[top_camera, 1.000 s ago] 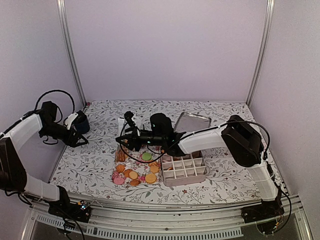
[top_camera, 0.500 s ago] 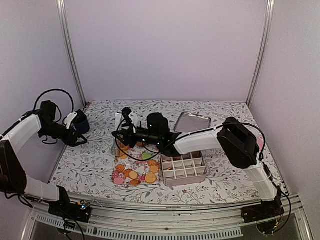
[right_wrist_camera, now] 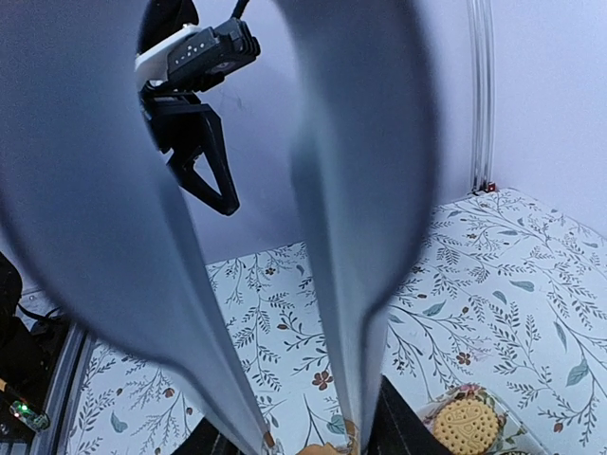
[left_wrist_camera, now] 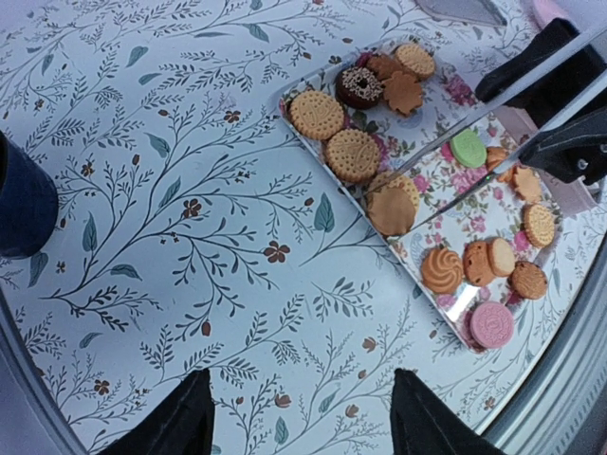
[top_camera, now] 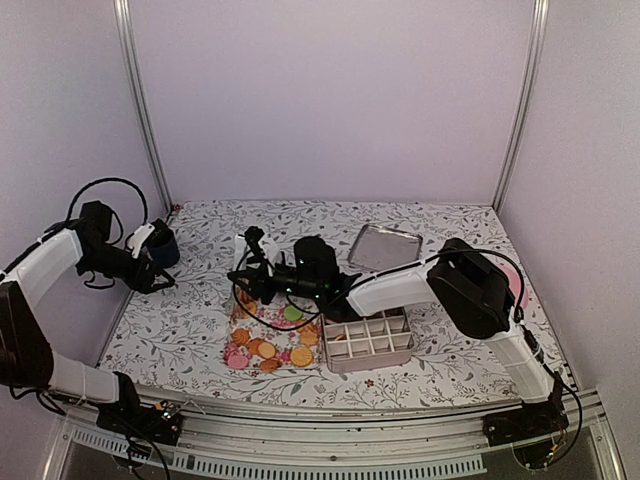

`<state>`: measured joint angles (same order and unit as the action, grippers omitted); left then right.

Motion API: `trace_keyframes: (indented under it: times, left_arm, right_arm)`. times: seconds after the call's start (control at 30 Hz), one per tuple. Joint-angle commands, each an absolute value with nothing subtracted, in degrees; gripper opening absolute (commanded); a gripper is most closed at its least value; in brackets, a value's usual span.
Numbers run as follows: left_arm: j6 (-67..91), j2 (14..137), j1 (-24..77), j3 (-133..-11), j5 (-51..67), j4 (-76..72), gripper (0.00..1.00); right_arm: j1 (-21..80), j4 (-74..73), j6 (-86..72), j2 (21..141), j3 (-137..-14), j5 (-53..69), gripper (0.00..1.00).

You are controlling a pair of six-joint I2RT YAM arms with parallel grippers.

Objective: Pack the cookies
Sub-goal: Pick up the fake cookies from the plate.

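Floral table [top_camera: 180, 330] carries a flowered tray [left_wrist_camera: 432, 185], divided box [top_camera: 370, 362], silver lid [top_camera: 385, 245] and perhaps a blue cup [left_wrist_camera: 19, 199].

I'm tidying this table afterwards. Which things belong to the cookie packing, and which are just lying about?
For the job: cookies; floral tray under them; divided box; flat silver tray, perhaps its lid.
Lying about: dark blue cup.

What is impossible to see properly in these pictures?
Right wrist view: the right gripper is a close blur; the bottom edge cuts off whether it holds anything.
Top view: the right arm hides most of the pink round plate.
Top view: the contents of the pale divided box are too small to count.
Left wrist view: the left edge cuts the dark blue cup.
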<state>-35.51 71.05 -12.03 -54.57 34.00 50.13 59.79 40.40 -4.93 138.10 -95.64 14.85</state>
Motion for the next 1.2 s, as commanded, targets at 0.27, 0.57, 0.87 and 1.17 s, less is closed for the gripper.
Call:
trace_keyframes:
  times: [0.27,0.57,0.87,1.17]
  left_arm:
    - [-35.4,69.3,-12.5,-53.8,34.7,49.3,0.64]
    - [-35.2,69.5,-12.6,-54.0,34.6,49.0,0.64]
    - [-34.7,70.0,-12.5,-55.2,35.6,49.0,0.63]
    - [-35.2,70.1,-12.3,-55.4,35.3,48.8,0.63]
  right_arm:
    - [60.4,39.7,-2.1,132.3,-95.9,11.7,0.09]
    - [59.5,40.8,-0.7,121.7,-90.0,9.1,0.06]
    - [55.9,42.1,-0.6,101.6,-66.0,2.9,0.06]
    - [54.0,38.0,-0.6,83.2,-46.7,-5.9,0.07]
